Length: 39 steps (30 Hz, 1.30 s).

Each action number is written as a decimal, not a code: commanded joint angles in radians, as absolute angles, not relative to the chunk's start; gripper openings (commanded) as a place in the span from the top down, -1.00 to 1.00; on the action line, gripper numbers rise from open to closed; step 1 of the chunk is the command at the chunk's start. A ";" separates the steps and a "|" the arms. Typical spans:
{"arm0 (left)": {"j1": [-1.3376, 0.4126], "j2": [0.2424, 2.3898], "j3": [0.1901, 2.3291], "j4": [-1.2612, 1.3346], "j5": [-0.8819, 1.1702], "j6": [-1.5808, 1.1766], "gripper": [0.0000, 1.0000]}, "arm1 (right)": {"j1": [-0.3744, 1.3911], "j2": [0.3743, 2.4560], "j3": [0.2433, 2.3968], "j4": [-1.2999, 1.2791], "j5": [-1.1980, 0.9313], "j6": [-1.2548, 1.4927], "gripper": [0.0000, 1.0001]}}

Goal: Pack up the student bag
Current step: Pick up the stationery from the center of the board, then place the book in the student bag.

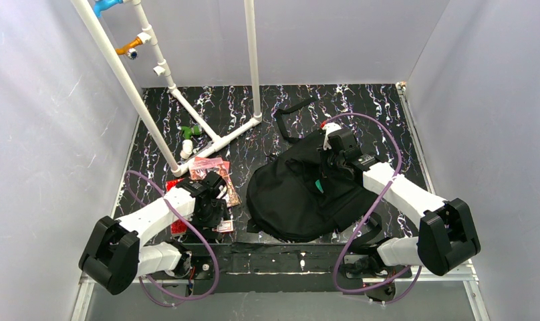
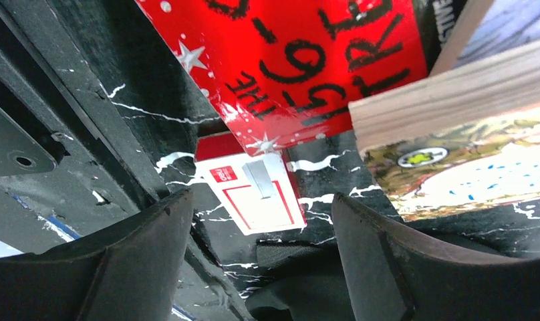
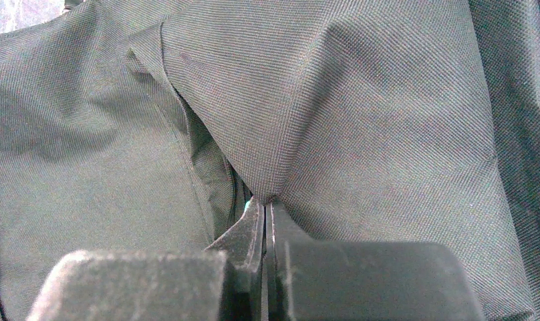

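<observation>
The right gripper [image 3: 266, 212] is pinching a fold of black fabric between fully closed fingers and pulling it up into a tented peak beside what looks like the zipper line. It is probably holding the mouth of the student bag [image 1: 291, 197] up and open so that things can be slid inside. The bag is lying slumped on the table [image 1: 361, 107] in front of the right arm, near the front edge, with its shoulder straps [image 1: 291, 110] trailing toward the back.

The left gripper [image 2: 260, 204] is hanging low over the table with its jaws standing wide apart and nothing clamped between them. Directly below the gap, a small white box with a red border [image 2: 250, 194] is lying flat, half tucked under a red cover with black lettering [image 2: 301, 60]. Beside that, an illustrated book [image 2: 468, 167] is showing its pale page edge. These items are lying in a loose overlapping pile just left of the bag, within the left arm's reach. The box, being half tucked under the cover, is likely to be awkward to pick up.
</observation>
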<state>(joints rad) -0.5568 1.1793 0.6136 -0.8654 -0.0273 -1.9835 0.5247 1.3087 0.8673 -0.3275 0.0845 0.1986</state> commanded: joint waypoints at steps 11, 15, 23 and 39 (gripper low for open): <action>-0.547 1.193 0.567 -0.847 -0.050 -1.994 -0.19 | 0.525 1.286 0.884 -0.297 0.035 0.205 0.97; -0.546 1.201 0.571 -0.840 -0.055 -1.974 0.00 | 0.525 1.290 0.883 -0.292 0.047 0.204 0.97; -0.557 1.201 0.645 -0.832 0.048 -1.843 0.19 | 0.525 1.279 0.890 -0.303 0.033 0.208 0.97; -0.750 1.450 1.048 -0.416 0.093 -1.405 0.32 | 0.525 1.285 0.923 -0.289 -0.045 0.268 0.97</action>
